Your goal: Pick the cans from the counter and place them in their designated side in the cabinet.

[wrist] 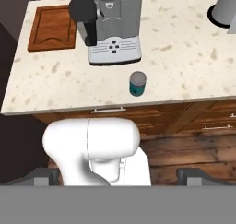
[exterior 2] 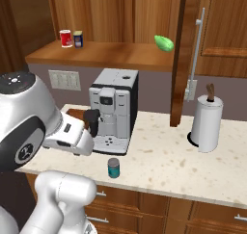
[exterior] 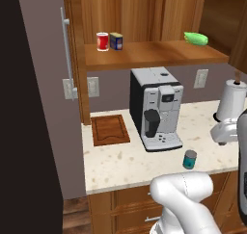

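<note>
No label is readable. The cabinet (exterior: pixel 154 55) shelf holds a dark blue can (exterior: pixel 116 41) beside a red can (exterior: pixel 102 41); the teal can (exterior: pixel 190 159) stands on the table (exterior: pixel 120 161) before the coffee machine (exterior: pixel 155 108). The pincer (wrist: pixel 118 181) gapes fully, empty.

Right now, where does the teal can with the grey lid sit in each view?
Left base view: the teal can stands low right, near the counter's front edge.
Right base view: low centre, again by the front edge.
Hand view: just right of centre, upright on the counter.
Shared landmark: the coffee machine; in every view the can stands in front of it, slightly to its right in the left base and hand views.
</note>
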Tool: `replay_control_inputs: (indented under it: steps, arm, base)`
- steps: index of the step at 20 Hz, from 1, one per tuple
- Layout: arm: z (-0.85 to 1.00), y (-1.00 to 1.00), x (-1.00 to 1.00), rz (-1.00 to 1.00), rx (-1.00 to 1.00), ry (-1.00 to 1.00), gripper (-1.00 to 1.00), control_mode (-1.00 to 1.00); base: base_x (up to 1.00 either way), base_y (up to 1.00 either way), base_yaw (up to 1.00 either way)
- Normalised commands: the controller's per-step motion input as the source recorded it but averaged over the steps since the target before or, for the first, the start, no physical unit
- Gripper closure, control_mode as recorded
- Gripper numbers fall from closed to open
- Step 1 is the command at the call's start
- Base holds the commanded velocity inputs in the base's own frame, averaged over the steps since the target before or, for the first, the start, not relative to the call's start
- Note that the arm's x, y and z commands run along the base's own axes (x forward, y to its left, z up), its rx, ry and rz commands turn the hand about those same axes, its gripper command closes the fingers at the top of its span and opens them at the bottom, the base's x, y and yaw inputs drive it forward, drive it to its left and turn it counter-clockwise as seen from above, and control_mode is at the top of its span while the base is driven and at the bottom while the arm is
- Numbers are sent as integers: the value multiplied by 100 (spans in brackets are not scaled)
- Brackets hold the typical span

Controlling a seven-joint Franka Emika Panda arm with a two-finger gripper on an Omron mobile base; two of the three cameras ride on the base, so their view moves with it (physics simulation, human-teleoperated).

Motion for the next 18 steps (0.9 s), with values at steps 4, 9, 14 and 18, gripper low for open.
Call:
replay_control_inputs:
  steps: [4,9,14,18]
  arm:
    - [-38,-3,11,0,0,-4,-100,-100]
    - [-15,-10,6,0,0,-6,-100,-100]
    - [0,-1,18,0,-1,-3,-100,-100]
    - [0,-5,16,0,-3,0,-100,-100]
  base:
    - [0,0,0]
    - [0,0,0]
    - [0,0,0]
    - [0,0,0]
